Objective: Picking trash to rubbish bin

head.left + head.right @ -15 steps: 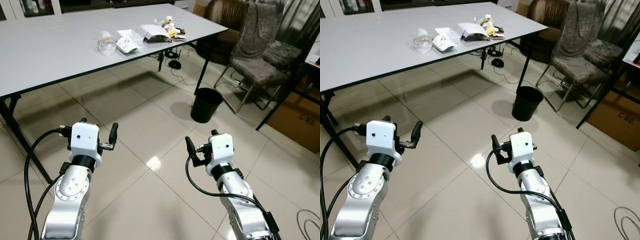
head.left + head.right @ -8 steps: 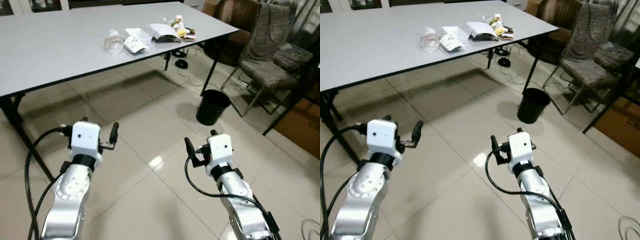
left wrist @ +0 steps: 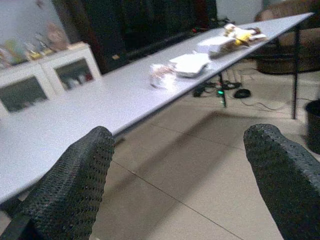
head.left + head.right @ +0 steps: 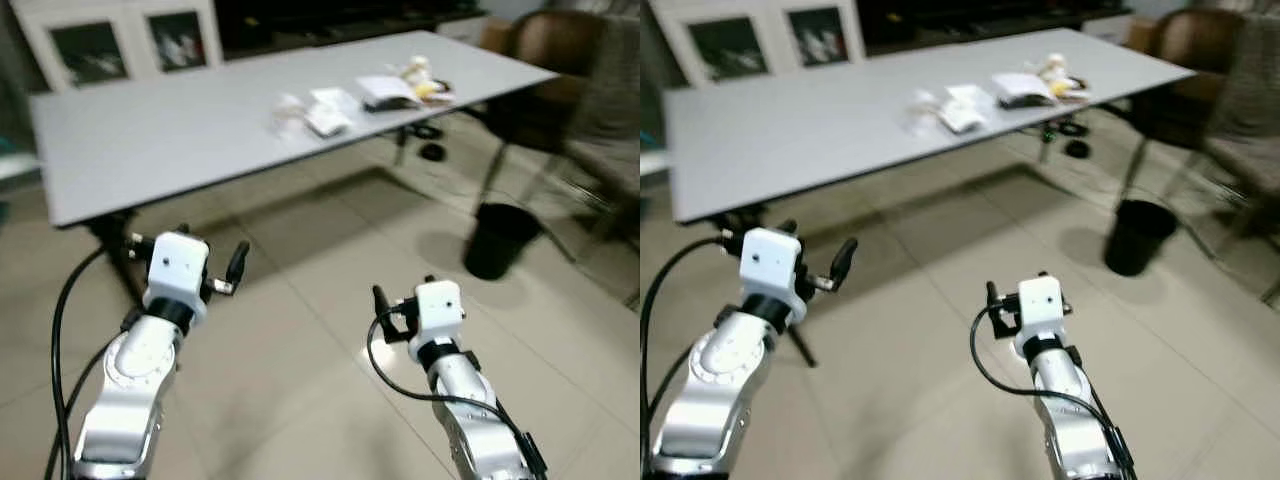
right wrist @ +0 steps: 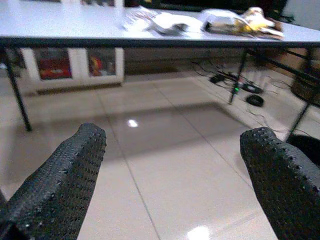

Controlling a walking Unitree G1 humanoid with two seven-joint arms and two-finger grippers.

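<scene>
Looking ahead, you see the trash (image 4: pixel 360 95) strung in a line along the far right end of the grey surface (image 4: pixel 180 140), well beyond both grippers. Your left gripper (image 3: pixel 182 175) and right gripper (image 5: pixel 172 177) hang spread wide, empty. The black bin (image 4: pixel 500 240) stands on the floor, nearer your right arm; its contents can't be made out.

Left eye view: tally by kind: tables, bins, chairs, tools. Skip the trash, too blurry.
Tables: 1, the table
Bins: 1, the black bin on the floor
Chairs: 2, the brown armchair and the grey chair
Tools: 2, the left tool and the right tool, both open
Total: 6
</scene>
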